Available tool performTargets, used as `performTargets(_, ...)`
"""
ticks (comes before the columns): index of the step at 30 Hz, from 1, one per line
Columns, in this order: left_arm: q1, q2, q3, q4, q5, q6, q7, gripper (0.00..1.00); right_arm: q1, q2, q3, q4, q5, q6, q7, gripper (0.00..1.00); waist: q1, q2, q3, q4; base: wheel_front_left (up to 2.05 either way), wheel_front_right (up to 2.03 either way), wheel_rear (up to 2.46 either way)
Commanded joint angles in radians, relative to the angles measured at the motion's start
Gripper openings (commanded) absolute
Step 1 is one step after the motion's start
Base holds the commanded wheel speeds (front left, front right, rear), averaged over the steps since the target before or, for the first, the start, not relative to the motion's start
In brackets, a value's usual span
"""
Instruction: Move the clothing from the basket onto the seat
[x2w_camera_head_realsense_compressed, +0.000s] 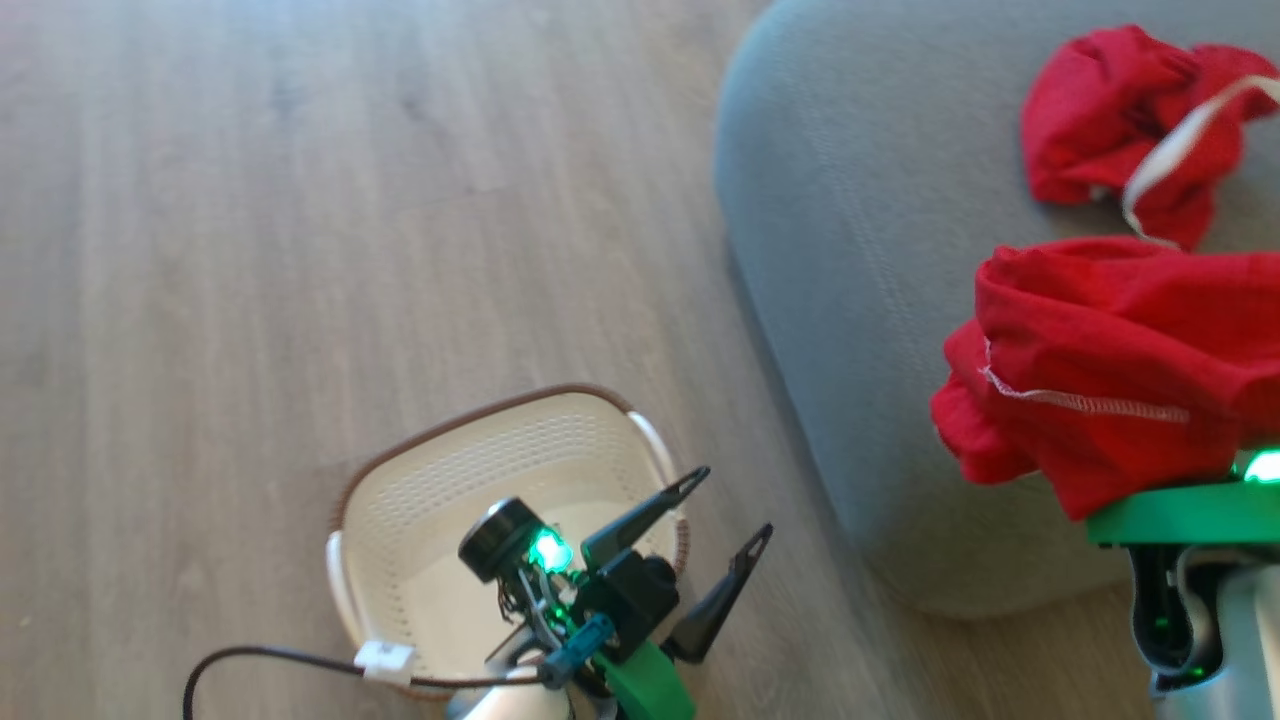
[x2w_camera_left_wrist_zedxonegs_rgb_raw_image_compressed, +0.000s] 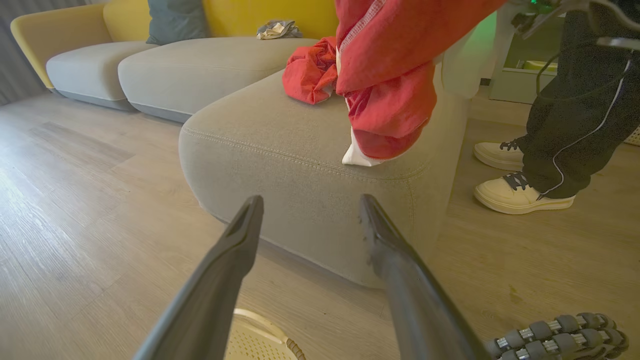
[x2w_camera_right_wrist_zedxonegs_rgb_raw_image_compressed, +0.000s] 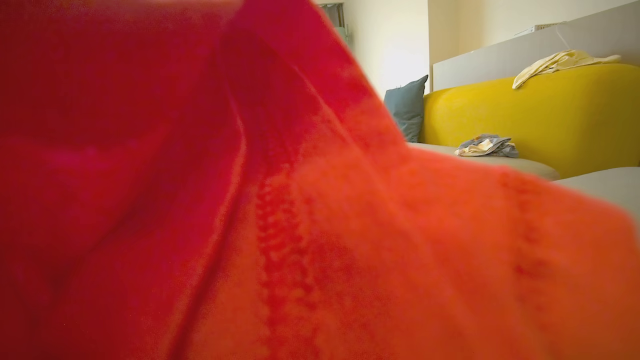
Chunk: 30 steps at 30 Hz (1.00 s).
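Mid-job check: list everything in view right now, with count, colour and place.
seat: 1, grey, right of the basket
basket: 1, cream, brown rim, on the floor; nothing red seen inside
lying garment: 1, red with white band, crumpled on the seat
held garment: 1, red, white stitching, draped over the right gripper above the seat's corner
floor: 1, pale wood, all around
sofa back: 1, yellow, behind grey cushions
pillow: 1, blue-grey, against the sofa back
cloths: 2, pale, one on a cushion, one atop the sofa back
person's legs: 2, dark trousers, cream shoes, beside the seat
left gripper: 1, dark, jaws open, over the basket
right gripper: 1, jaws shut, covered by the held garment
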Motion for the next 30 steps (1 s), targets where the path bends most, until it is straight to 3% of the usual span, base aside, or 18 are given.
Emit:
performTargets(1, -0.053, -0.006, 0.028, -0.038, 0.009, 0.003, -0.005, 1.00, -0.047, -0.013, 0.012, -0.043, -0.002, 0.007, 0.000, 0.00, 0.0000, 0.0000, 0.021, -0.044, 0.00, 0.00, 0.00)
performTargets(9, -0.089, 0.001, 0.018, -0.035, 0.020, -0.004, -0.005, 1.00, -0.063, 0.013, 0.005, -0.055, 0.001, 0.007, 0.000, 0.00, 0.0000, 0.0000, 0.066, -0.203, 0.00, 0.00, 0.00)
performTargets(16, -0.113, 0.010, 0.002, -0.030, 0.024, -0.010, -0.005, 1.00, -0.057, 0.036, -0.023, -0.052, 0.005, 0.007, 0.000, 0.00, 0.0000, 0.0000, 0.086, -0.290, 0.00, 0.00, 0.00)
performTargets(30, -0.136, 0.006, -0.027, -0.022, 0.014, -0.020, -0.005, 1.00, -0.039, 0.062, -0.087, -0.069, 0.004, 0.007, 0.000, 0.00, 0.0000, 0.0000, 0.106, -0.308, 0.00, 0.00, 0.00)
